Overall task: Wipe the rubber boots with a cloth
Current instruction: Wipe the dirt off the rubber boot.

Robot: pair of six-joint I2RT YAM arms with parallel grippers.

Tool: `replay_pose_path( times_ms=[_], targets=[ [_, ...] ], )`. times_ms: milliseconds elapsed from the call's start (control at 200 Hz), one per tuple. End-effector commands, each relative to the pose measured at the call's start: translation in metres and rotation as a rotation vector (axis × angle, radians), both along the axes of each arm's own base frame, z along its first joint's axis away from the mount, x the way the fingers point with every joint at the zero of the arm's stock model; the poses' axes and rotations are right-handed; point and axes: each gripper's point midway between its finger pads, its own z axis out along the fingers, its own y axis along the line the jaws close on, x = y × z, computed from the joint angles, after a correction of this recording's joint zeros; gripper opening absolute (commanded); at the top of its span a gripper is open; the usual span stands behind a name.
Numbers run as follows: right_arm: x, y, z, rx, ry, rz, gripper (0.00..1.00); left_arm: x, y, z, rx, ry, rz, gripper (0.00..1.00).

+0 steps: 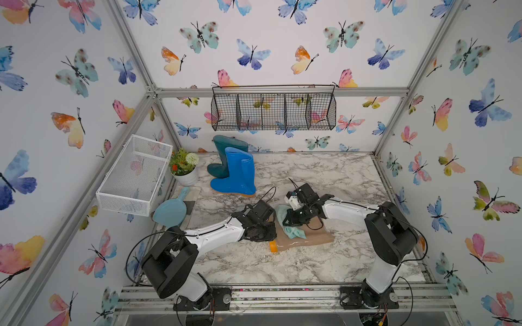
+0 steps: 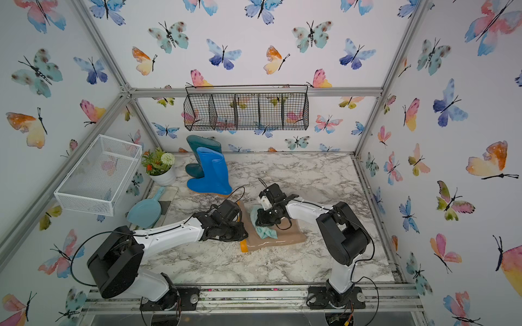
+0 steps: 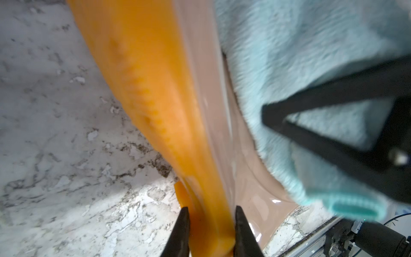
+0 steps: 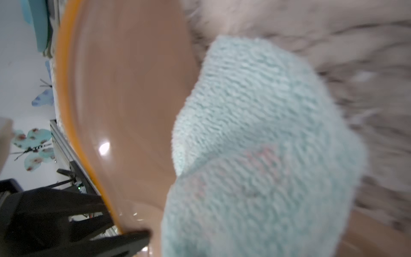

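The beige boot [image 1: 313, 238] [image 2: 288, 235] lies on its side mid-table. My left gripper [image 1: 265, 225] [image 3: 212, 211] is shut on its orange sole [image 3: 155, 89] at the heel end. The pale aqua cloth [image 1: 293, 231] [image 2: 265, 232] [image 3: 300, 55] [image 4: 255, 144] lies bunched on the boot's foot. My right gripper [image 1: 291, 218] [image 2: 262, 218] is shut on it and presses it down; the cloth hides the jaws in the right wrist view. The bright blue boot [image 1: 236, 175] [image 2: 211, 175] and the dark teal boot [image 1: 224, 152] [image 2: 197, 149] stand upright at the back left.
A white pot of flowers [image 1: 185, 169] and a light blue plastic scoop [image 1: 169, 210] sit along the table's left edge. Above them a white mesh basket [image 1: 135, 175] hangs on the left wall. A black wire basket [image 1: 274, 110] hangs on the back wall.
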Motion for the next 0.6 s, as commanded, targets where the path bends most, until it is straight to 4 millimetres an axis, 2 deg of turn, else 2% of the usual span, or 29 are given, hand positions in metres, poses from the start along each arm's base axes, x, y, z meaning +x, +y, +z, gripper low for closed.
replay_pose_path(
  times_ms=[0,65,130,220,350,390,435,485,521,591],
  targets=[
    [0.006,-0.081,-0.025,-0.145,0.073,-0.136,0.03,-0.011,-0.001,-0.017,0.003,0.03,-0.054,0.0],
    [0.009,-0.09,-0.021,-0.186,0.046,-0.121,0.08,-0.012,-0.003,-0.018,-0.004,0.034,-0.054,0.0],
    [0.007,-0.08,-0.016,-0.124,0.059,-0.103,0.15,-0.01,-0.005,-0.019,-0.01,0.035,-0.054,0.0],
    [-0.001,-0.054,-0.007,-0.037,0.057,-0.077,0.14,-0.008,-0.009,-0.019,-0.014,0.039,-0.057,0.0],
    [-0.024,0.0,0.006,-0.01,0.008,0.041,0.15,-0.006,-0.012,-0.018,-0.016,0.04,-0.059,0.0],
    [-0.034,0.017,0.008,0.002,0.003,0.082,0.22,-0.006,-0.013,-0.018,-0.016,0.038,-0.059,0.0],
    [-0.044,0.031,0.007,-0.002,0.0,0.121,0.38,-0.006,-0.013,-0.018,-0.015,0.04,-0.062,0.0],
    [-0.052,0.039,0.0,-0.049,0.0,0.149,0.53,-0.006,-0.013,-0.019,-0.011,0.043,-0.064,0.0],
    [-0.055,0.039,-0.007,-0.088,0.004,0.162,0.58,-0.005,-0.014,-0.019,-0.011,0.043,-0.066,0.0],
    [-0.058,0.033,-0.022,-0.153,0.036,0.164,0.59,-0.005,-0.015,-0.019,-0.012,0.043,-0.068,0.0]
  ],
)
